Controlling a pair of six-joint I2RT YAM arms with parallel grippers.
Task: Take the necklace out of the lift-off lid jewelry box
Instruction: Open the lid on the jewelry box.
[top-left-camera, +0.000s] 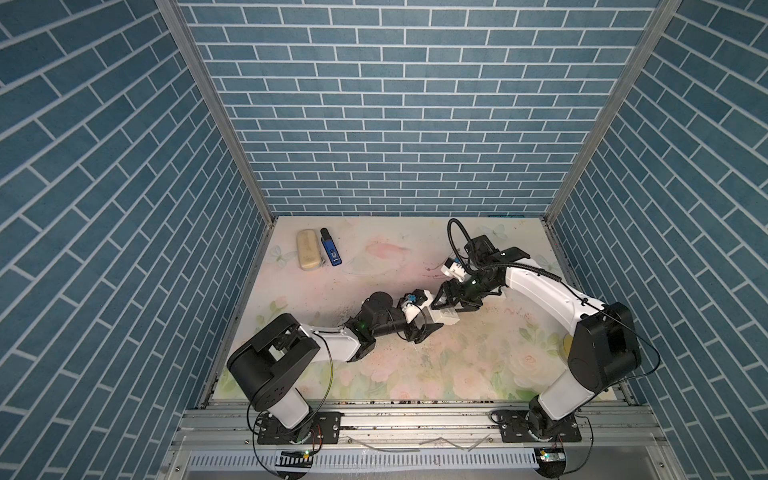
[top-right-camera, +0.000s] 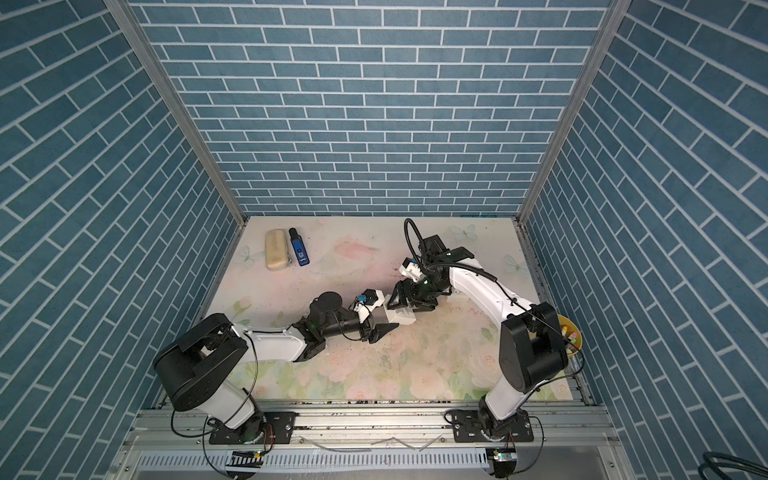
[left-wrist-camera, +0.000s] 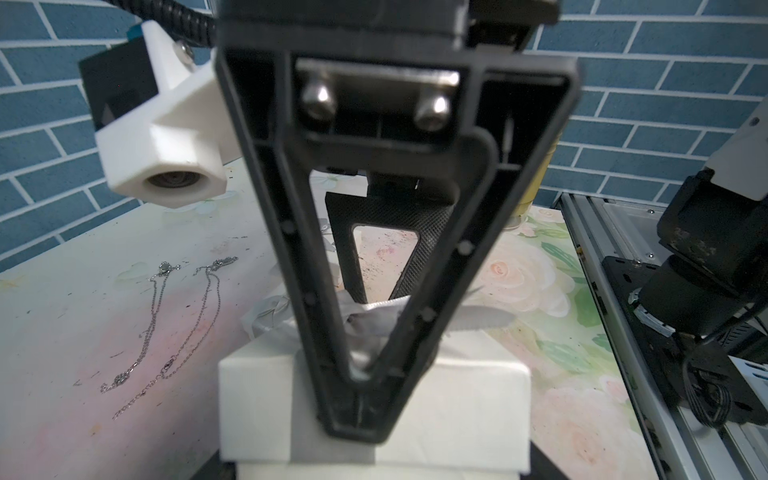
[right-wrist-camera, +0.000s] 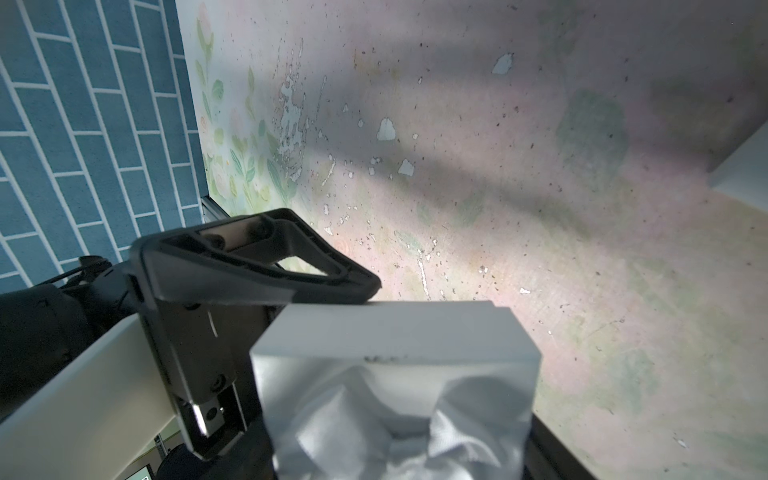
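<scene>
Necklace chains (left-wrist-camera: 145, 330) beside white box (left-wrist-camera: 457, 399)

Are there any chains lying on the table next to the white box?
Yes, thin silver chains lie loose on the table beside the box in the left wrist view.

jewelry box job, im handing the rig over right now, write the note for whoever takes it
Left gripper: jaws wide around the base of the jewelry box. One finger touches its side; a firm grip is not clear.
Right gripper: down from above, closed across the lid, a finger on each side of the bow.
Things: box held up over mid-table, lid on, inside hidden. Thin silver chains lie on the table beside it.
Done: both arms set on the box.
Left: lift the lid off, set it aside, take out what the box holds.
</scene>
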